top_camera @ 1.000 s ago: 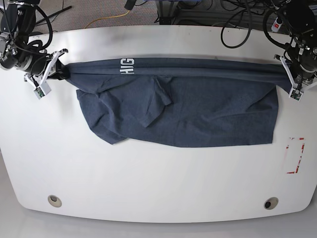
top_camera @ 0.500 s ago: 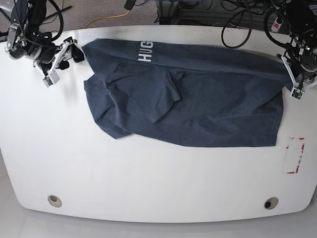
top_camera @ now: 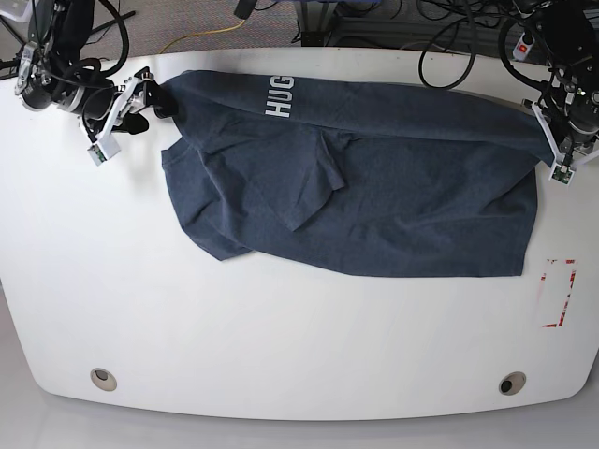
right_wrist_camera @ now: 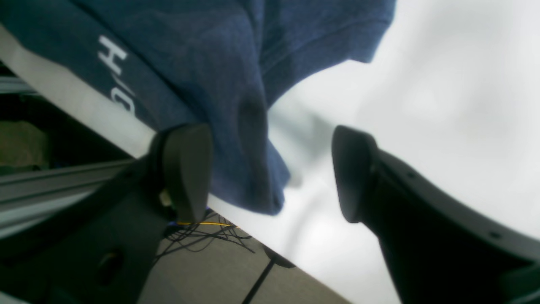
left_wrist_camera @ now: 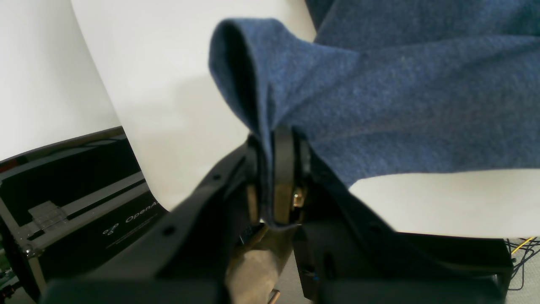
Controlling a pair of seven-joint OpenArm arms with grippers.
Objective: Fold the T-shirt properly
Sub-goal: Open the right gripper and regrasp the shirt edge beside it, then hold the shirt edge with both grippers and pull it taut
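Observation:
The dark navy T-shirt [top_camera: 374, 187] lies spread and wrinkled across the back half of the white table [top_camera: 299, 337], with white letters "HUG" [top_camera: 279, 97] near its far edge. My left gripper [top_camera: 556, 154] at the right table edge is shut on a corner of the T-shirt [left_wrist_camera: 400, 105]; a fold of cloth stands pinched between the jaws of the left gripper [left_wrist_camera: 274, 177]. My right gripper [top_camera: 140, 98] stands open at the shirt's far left corner. Its fingers [right_wrist_camera: 185, 169] are wide apart, and the T-shirt [right_wrist_camera: 202, 63] lies loose beside the left finger.
A red-and-white marked rectangle [top_camera: 558, 293] sits near the table's right edge. Two round holes [top_camera: 103, 379] [top_camera: 511, 383] lie near the front corners. Cables run behind the table. A black case [left_wrist_camera: 63, 202] stands beyond the table edge.
The right gripper carried the shirt's far left corner back and inward, slackening the taut top edge, then opened and let it go. The left gripper has kept its hold and barely moved.

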